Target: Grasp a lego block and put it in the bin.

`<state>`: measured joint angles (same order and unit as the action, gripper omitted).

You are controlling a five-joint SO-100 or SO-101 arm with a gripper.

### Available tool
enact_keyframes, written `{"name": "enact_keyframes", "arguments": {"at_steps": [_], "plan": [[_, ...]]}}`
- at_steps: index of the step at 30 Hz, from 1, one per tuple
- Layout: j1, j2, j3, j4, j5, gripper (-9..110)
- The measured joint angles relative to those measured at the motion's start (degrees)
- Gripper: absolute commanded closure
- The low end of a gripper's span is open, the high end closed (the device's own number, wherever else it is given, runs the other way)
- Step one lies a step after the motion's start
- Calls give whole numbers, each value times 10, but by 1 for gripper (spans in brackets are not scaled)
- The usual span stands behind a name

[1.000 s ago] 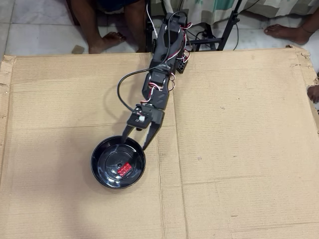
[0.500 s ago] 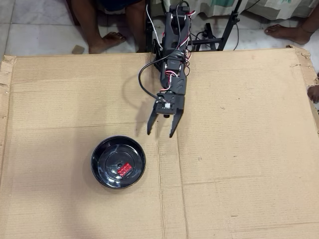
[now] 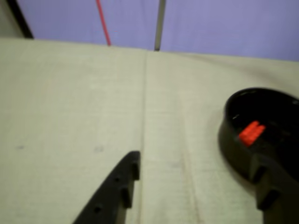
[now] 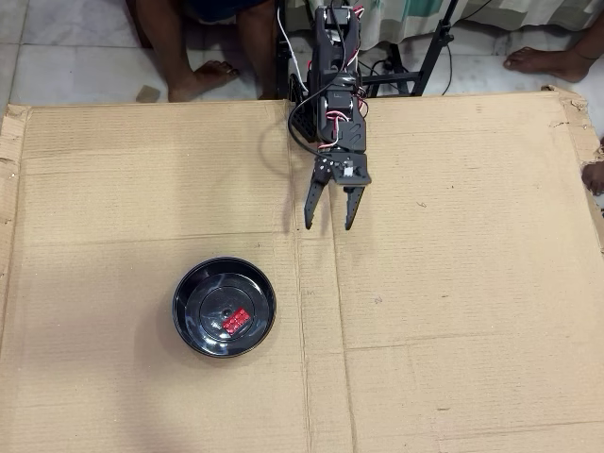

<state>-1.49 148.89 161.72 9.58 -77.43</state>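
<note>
Creased brown cardboard (image 4: 453,283) covers the surface, with pale tiled floor (image 4: 75,47) beyond it.

Wrist view soft, cropped at right

The bin (image 3: 261,135) runs off the right edge, the lego block (image 3: 252,132) a studless blur (focus soft throughout).

Pincer (image 4: 329,226) agape, empty

Bin (image 4: 193,326): glossy black, smooth, light glinting off rim. Lego block (image 4: 235,321) inside bin: bright red plastic. Cardboard sheet (image 4: 453,283) under bin: matt, corrugated, creased. Gripper (image 4: 329,226): matt black plastic.
</note>
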Motion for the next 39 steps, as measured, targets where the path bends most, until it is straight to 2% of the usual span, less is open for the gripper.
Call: {"name": "enact_keyframes", "arguments": {"at_steps": [11,23,35,39], "plan": [[16,171,153,0,204,75],[18,259,232,3,438,75],[24,301,233,152,635,75],[24,342,233,234,663,84]]}}
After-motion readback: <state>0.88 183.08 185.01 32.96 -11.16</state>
